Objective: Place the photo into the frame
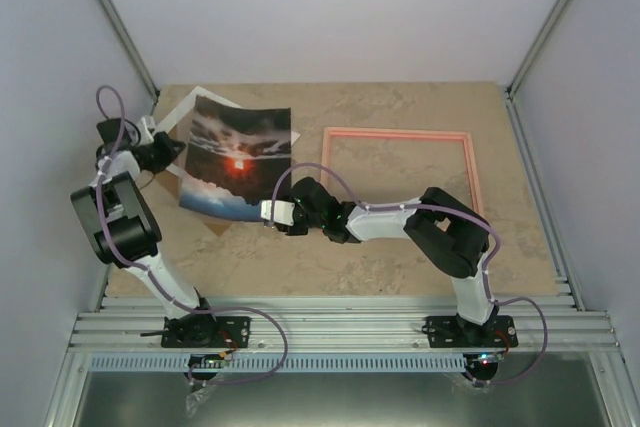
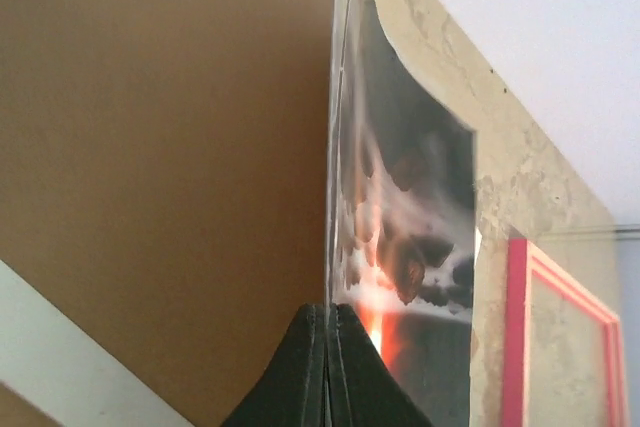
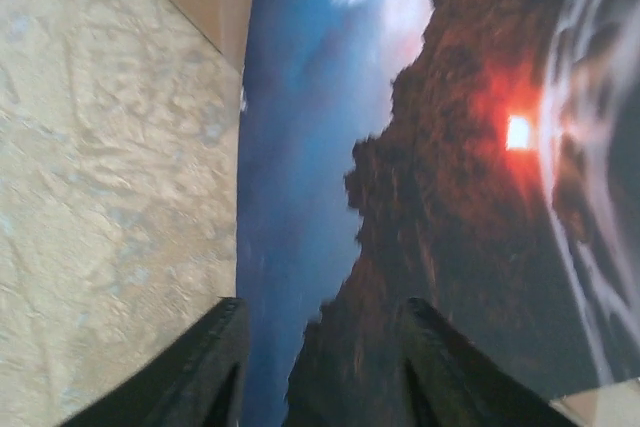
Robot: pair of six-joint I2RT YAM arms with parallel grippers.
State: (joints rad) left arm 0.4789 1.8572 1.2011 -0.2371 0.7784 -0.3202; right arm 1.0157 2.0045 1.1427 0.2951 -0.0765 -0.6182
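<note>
A glossy sunset photo [image 1: 238, 159], with a red-orange sun burning between dark clouds and a band of blue along its near edge, sits slightly askew beside the frame [image 1: 400, 131], on the left arm's side of it and clear of its thin pink rim. In the left wrist view the photo [image 2: 410, 207] is seen almost edge-on, its surface bowed and its far corner curling.

The left gripper [image 1: 175, 150] has its jaws pressed together, pinching the photo's edge farthest from the frame; its wrist camera shows the two black fingertips [image 2: 327, 312] shut tight on the sheet. The right gripper [image 1: 268, 213] rests at the photo's near corner on the frame's side, its jaws spread. Its own camera shows one finger [image 3: 225, 347] at the print's blue margin and the other over the dark clouds, with the photo [image 3: 420, 147] beneath them; whether either touches the paper cannot be told.

A white mat [image 1: 185, 107] and a brown backing board [image 1: 215, 227] peek from under the photo on the sides away from the frame. The frame itself lies flat on the stone-patterned tabletop [image 1: 400, 257], with bare tabletop showing inside its rim.
</note>
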